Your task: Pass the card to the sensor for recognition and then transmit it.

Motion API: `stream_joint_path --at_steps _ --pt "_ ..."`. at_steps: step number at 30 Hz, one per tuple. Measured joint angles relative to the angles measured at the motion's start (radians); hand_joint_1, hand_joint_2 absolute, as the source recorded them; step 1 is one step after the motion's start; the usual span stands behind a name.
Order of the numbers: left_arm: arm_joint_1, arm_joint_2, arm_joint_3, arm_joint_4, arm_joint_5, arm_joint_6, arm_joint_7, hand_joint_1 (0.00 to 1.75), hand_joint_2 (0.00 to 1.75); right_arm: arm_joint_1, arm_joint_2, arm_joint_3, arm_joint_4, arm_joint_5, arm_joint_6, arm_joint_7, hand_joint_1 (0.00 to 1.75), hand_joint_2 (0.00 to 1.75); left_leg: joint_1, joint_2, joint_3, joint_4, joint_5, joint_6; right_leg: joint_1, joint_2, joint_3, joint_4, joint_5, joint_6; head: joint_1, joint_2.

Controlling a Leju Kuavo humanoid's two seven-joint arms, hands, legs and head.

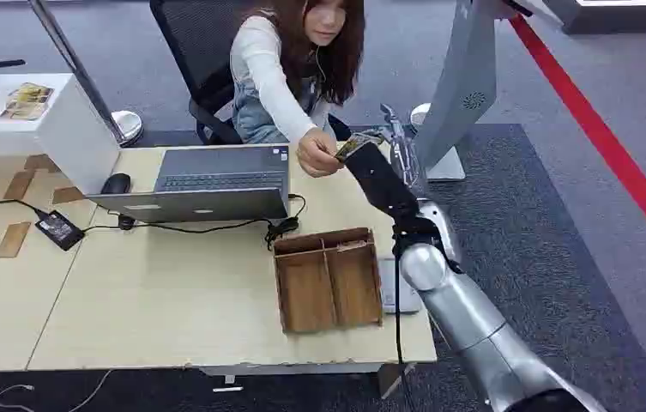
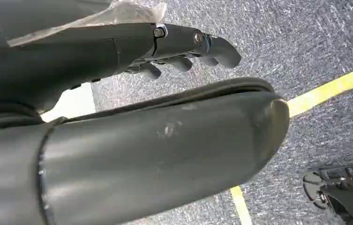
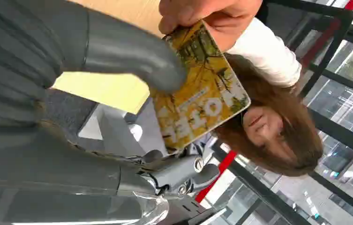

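The yellow printed card [image 3: 198, 93] sits pinched between the right hand's [image 3: 118, 93] thick grey thumb and dark fingers [image 3: 184, 173], while a person's hand [image 1: 317, 156] grips its far end. The left hand [image 2: 184, 51] hangs with fingers extended, holding nothing, over grey carpet [image 2: 315, 42]. Both meet above the pale wooden table [image 1: 173, 292], beyond a brown divided wooden tray [image 1: 328, 279].

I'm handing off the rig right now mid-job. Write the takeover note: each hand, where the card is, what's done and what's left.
Right hand: stretched out over the far edge of the table, holding the yellow card under its thumb.
The seated person's hand also grips the card at its other end, so the handover is under way.
Left hand: hangs at the robot's side over the carpet, fingers extended, holding nothing.
Done: card brought out to the person. The pictures don't show whether it was passed over the sensor.
Left: release the card once the person has it, then draw the arm back.
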Motion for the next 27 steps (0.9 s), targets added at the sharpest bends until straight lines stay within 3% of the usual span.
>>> stream_joint_path --at_steps 27 --pt "0.0 0.002 0.0 0.0 0.006 0.002 0.002 0.0 0.0 0.0 -0.006 0.012 -0.002 0.011 0.002 0.008 1.75 1.75 0.0 0.0 0.0 0.0 0.0 0.0 0.0 0.0 0.0 0.0 0.0 0.0 0.0 0.0"
